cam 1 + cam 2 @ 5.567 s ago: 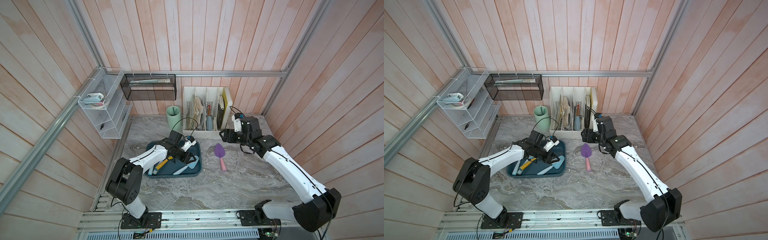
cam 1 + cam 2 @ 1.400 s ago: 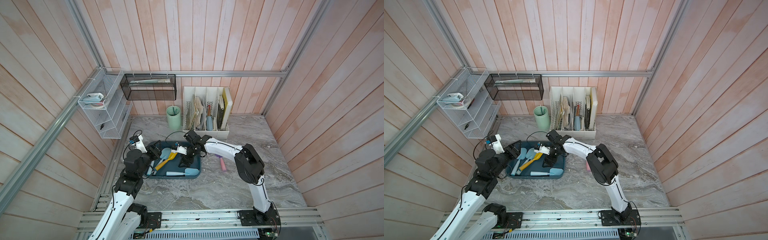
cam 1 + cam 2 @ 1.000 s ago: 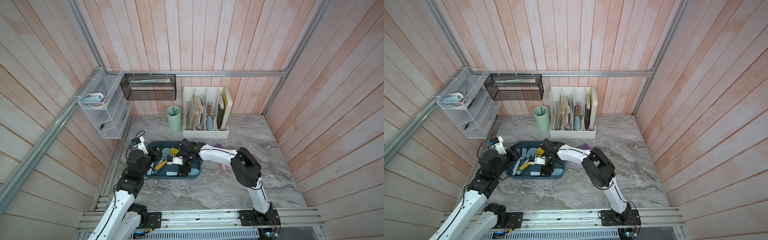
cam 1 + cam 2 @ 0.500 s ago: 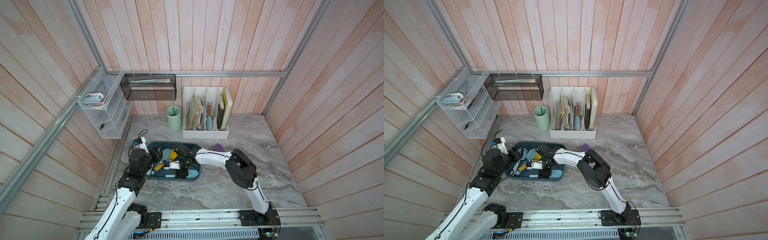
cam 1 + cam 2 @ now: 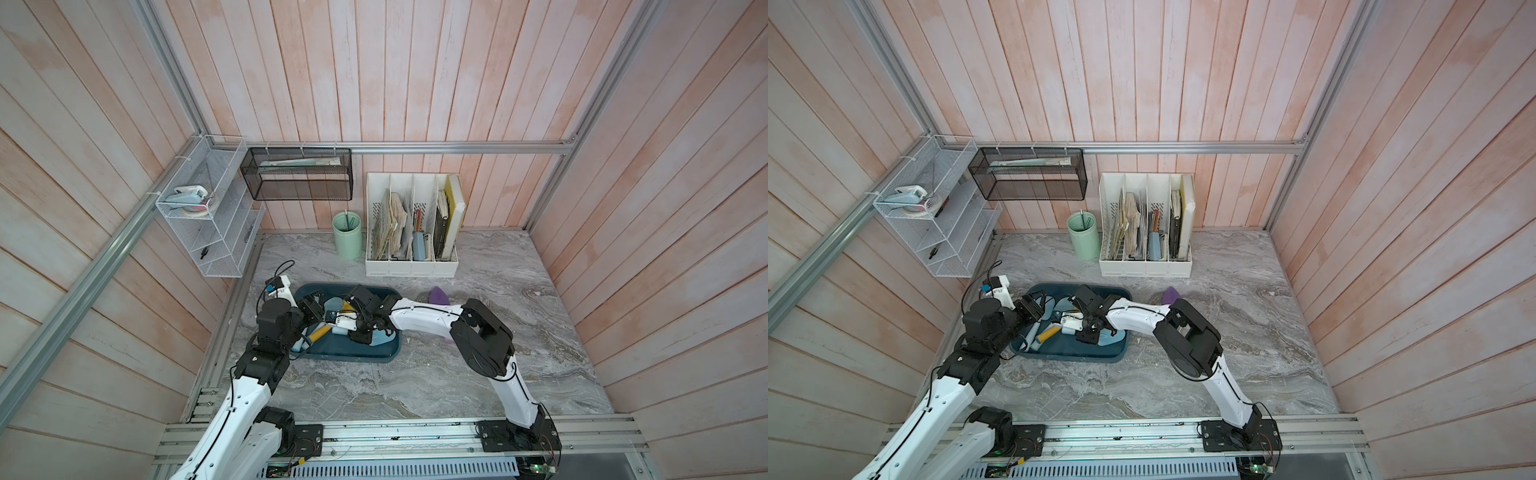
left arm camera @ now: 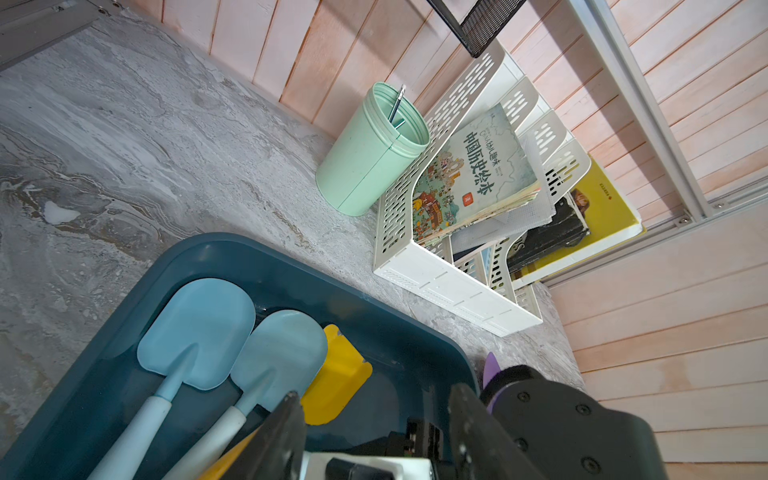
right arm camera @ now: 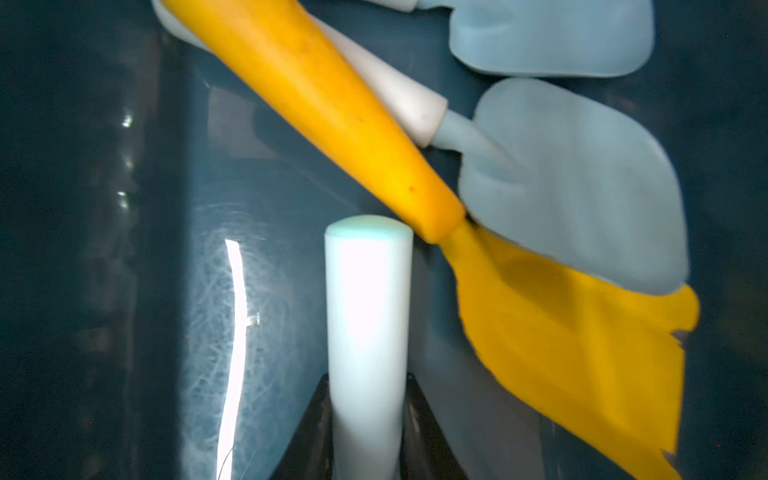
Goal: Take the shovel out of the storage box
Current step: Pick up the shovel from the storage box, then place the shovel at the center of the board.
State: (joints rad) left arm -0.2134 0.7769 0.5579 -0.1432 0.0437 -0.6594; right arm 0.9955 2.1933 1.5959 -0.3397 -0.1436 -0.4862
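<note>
Storage box: You have the storage box (image 5: 386,351), a dark teal tray, left of centre in the lower half of both top views (image 5: 1113,353). It lies flat on the marble table (image 5: 415,386).
Right gripper: Your right gripper (image 7: 365,390) is down inside the box, at the bottom centre of the right wrist view. Its black fingers (image 7: 305,436) press against both sides of a pale handle, so it is clenched on the pale-handled shovel (image 7: 368,299).
Pale-handled shovel: It is inside the box, with the handle end just short of the yellow shovel's neck. You cannot tell whether it rests on the tray floor or is clear of it.
Left gripper: Your left gripper (image 6: 374,392) shows at the bottom edge of the left wrist view. Its jaws are apart with nothing between them, so it is released. In a top view it sits over the left end of the box (image 5: 313,307).
Yellow shovel: The yellow shovel (image 7: 332,104) lies diagonally in the box. Its handle crosses a white handle and its blade is partly under a blue blade.
Light blue shovels: The two light blue shovels (image 6: 199,328) lie side by side in the box, left of centre in the left wrist view.
Purple shovel: The purple shovel (image 5: 438,296) is out on the table, just right of the box's upper right corner, partly hidden by the right arm.
Back wall: A green cup (image 5: 347,241) stands just beside a white file organiser (image 5: 411,224), above the box in the frame.
</note>
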